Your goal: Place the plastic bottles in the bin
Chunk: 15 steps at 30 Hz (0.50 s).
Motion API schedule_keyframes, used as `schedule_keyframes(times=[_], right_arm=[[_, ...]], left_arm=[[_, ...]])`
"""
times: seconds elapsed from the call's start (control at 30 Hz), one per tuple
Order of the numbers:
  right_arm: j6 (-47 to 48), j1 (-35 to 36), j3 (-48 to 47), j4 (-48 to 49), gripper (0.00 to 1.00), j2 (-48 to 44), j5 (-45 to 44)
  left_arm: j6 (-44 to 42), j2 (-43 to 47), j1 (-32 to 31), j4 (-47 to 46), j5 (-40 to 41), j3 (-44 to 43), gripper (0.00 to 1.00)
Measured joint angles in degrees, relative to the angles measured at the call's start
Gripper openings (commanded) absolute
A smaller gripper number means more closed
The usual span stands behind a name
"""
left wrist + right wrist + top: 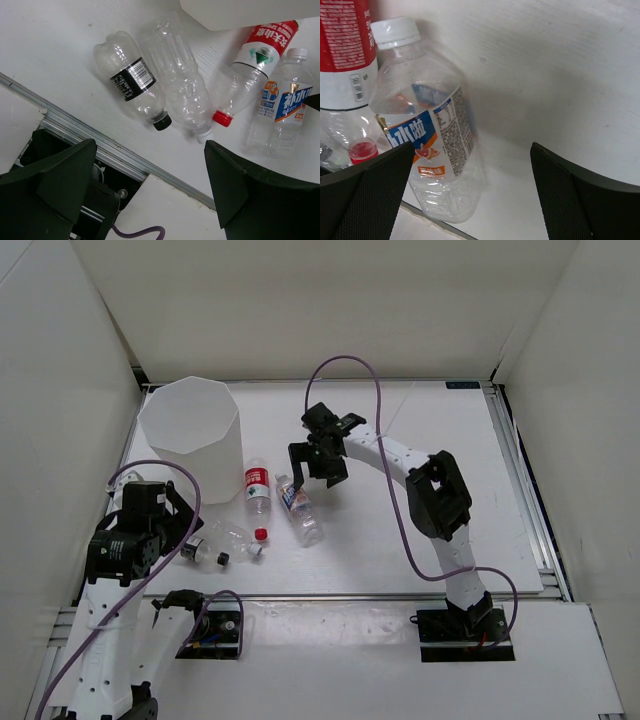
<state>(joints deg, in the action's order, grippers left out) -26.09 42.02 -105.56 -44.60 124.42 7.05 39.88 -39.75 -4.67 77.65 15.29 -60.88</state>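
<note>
Four clear bottles lie on the white table, two in front of the bin (190, 430) and two to its right. The red-labelled bottle (257, 483) has a red cap and lies beside the bin's base. The blue-and-white-labelled bottle (300, 510) is to its right. The unlabelled bottle (236, 537) has a white cap. The short dark-capped bottle (204, 552) is nearest the left arm. My right gripper (318, 468) is open and empty, just above and right of the blue-and-white bottle (432, 140), which lies by its left finger. My left gripper (150, 190) is open and empty, short of the bottles (135, 82).
A metal rail (115, 150) and a white foam board edge run under my left gripper. White walls enclose the table on three sides. A purple cable (350, 365) loops from the right arm over the back of the table.
</note>
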Motion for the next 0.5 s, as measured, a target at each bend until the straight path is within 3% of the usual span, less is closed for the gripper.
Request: schedule_keyframes(times=[0.5], right_arm=[[1.4, 4.2, 0.5, 3.1, 1.0, -1.4, 3.4]], left_arm=[[0.0, 0.9, -1.9, -0.1, 1.6, 1.0, 1.0]])
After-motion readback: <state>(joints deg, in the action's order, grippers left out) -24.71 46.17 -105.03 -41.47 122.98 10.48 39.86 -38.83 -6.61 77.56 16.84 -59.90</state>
